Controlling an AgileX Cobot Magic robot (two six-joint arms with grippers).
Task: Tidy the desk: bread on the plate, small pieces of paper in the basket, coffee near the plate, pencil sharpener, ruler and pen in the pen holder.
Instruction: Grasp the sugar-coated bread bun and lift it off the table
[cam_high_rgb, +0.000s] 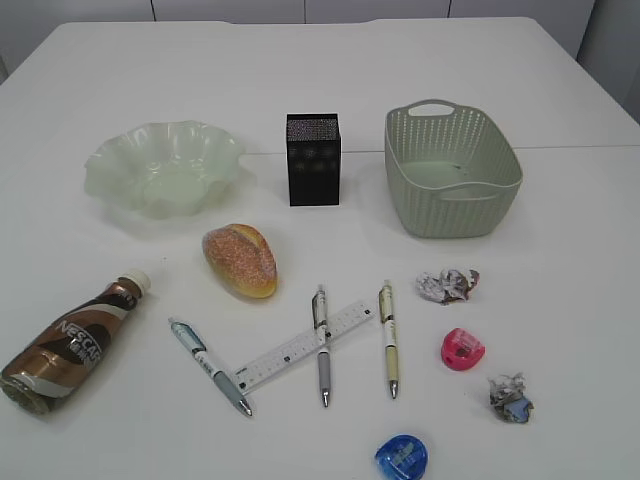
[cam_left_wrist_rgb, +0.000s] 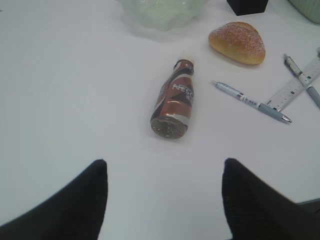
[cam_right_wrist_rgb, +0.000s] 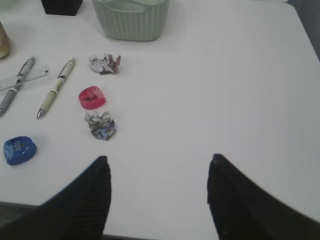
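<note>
On the white tabletop (cam_high_rgb: 560, 260) nothing has yet been put away; the pale green wavy-edged plate (cam_high_rgb: 165, 168) sits at the far left, empty, with the black pen holder (cam_high_rgb: 313, 159) to its right at the far centre and the grey-green woven basket (cam_high_rgb: 452, 172) further right, also empty. The bread roll (cam_high_rgb: 241, 260) lies just near of the plate, on the bare tabletop; the Nescafé coffee bottle (cam_high_rgb: 70, 343) lies on its side at the near left, cap pointing toward the plate, well apart from it.

In the middle, near of the bread, three pens lie roughly side by side: a blue-grey pen (cam_high_rgb: 210, 366) at the left, a grey pen (cam_high_rgb: 322, 344) in the centre, and a cream pen (cam_high_rgb: 388, 337) at the right; the clear ruler (cam_high_rgb: 300, 347) lies slantwise, and the grey pen crosses over it. At the right, one crumpled paper piece (cam_high_rgb: 447, 285) lies near of the basket, and a second paper scrap (cam_high_rgb: 510, 398) lies nearer still; the pink pencil sharpener (cam_high_rgb: 462, 349) sits between them, and the blue pencil sharpener (cam_high_rgb: 401, 458) rests at the near edge.

The left claw (cam_left_wrist_rgb: 165, 197) hovers above bare tabletop just near of the coffee bottle, jaws spread wide, holding nothing; the right claw (cam_right_wrist_rgb: 159, 197) hangs over bare tabletop to the right of the second paper scrap, jaws likewise wide and empty.
</note>
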